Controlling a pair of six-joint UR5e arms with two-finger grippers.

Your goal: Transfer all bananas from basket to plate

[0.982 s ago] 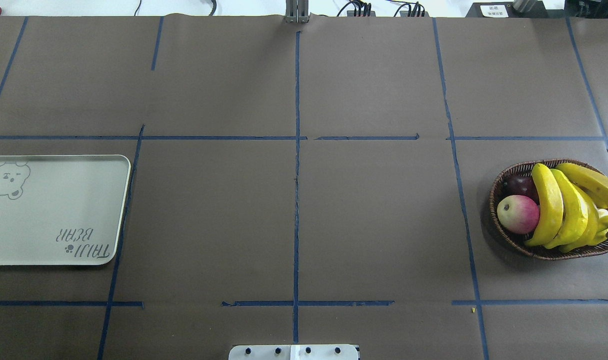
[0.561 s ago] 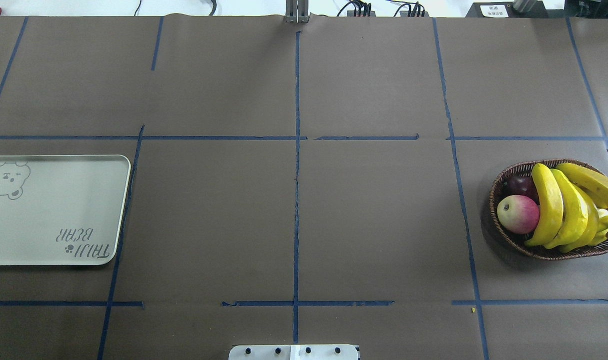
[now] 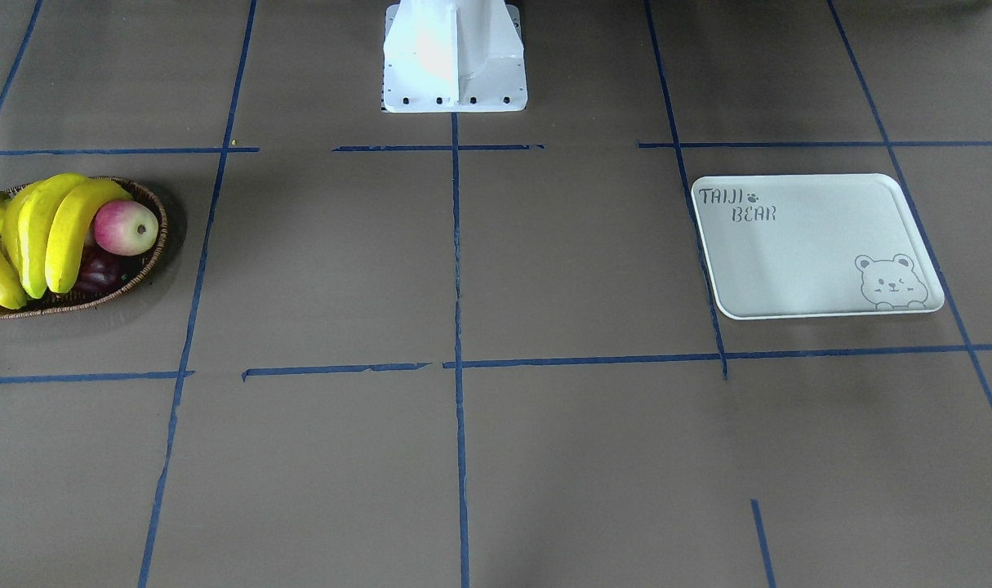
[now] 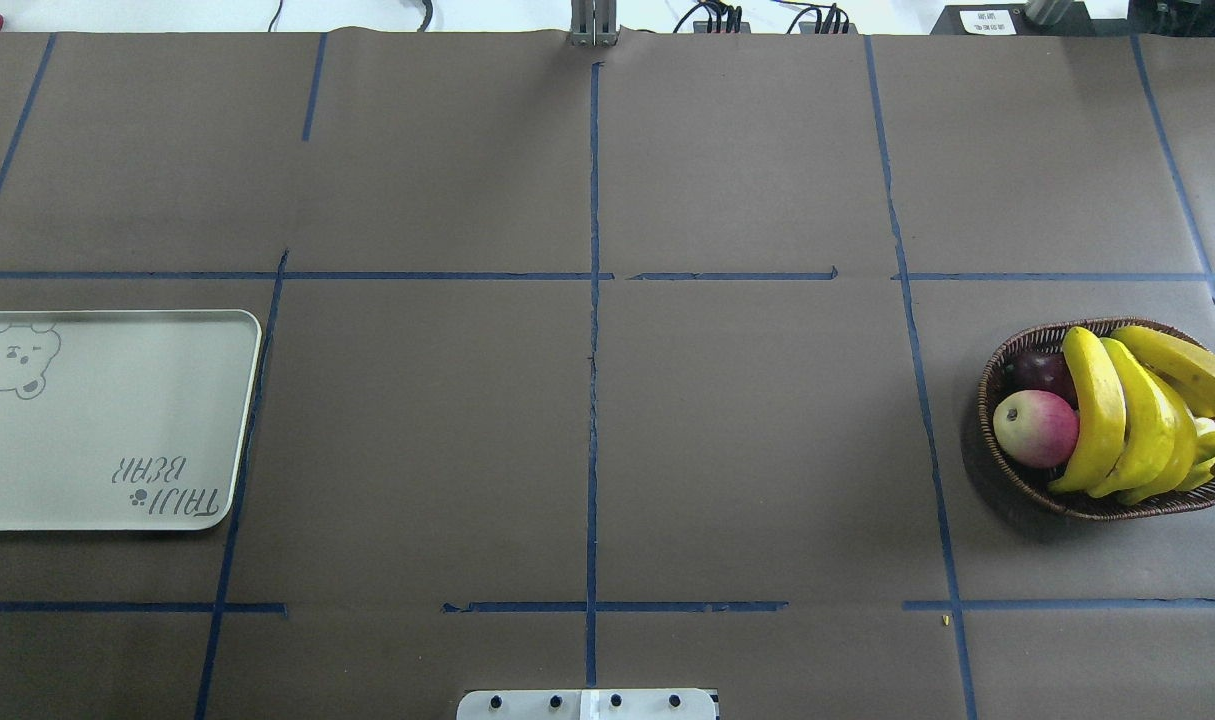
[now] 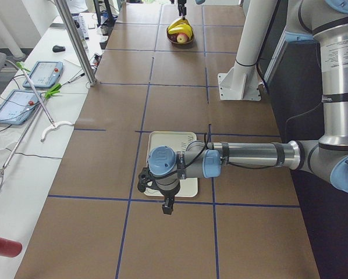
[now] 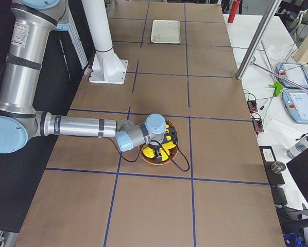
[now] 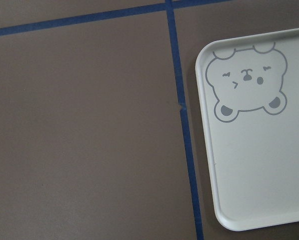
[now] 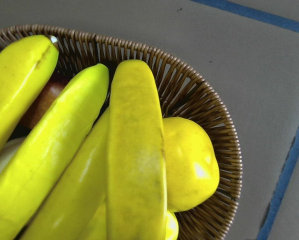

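Several yellow bananas [image 4: 1117, 410] lie piled in the dark wicker basket [image 4: 997, 400] at the table's right end; the front view shows the bananas [image 3: 46, 229] and basket [image 3: 157, 237] too. The right wrist view looks closely down on the bananas [image 8: 134, 165] and the basket's rim [image 8: 214, 130]. My right gripper [image 6: 160, 147] hangs over the basket; I cannot tell if it is open. The off-white bear plate [image 4: 97, 440] lies bare at the left end. My left gripper [image 5: 168, 206] hovers by the plate's [image 5: 162, 139] edge, state unclear. The left wrist view shows the plate's bear corner [image 7: 259, 170].
A pink-red apple [image 4: 1035, 428] and a dark purple fruit [image 4: 1042, 372] share the basket, along with a yellow-green fruit [image 8: 189, 165] under the bananas. The white robot base [image 3: 455, 57] stands mid-table. Blue tape lines cross the brown cover. A side bench holds tablets [image 5: 43, 72].
A dark part of the right gripper has come into the overhead view at its right edge, over the bananas. Basket, fruit and plate have not moved.
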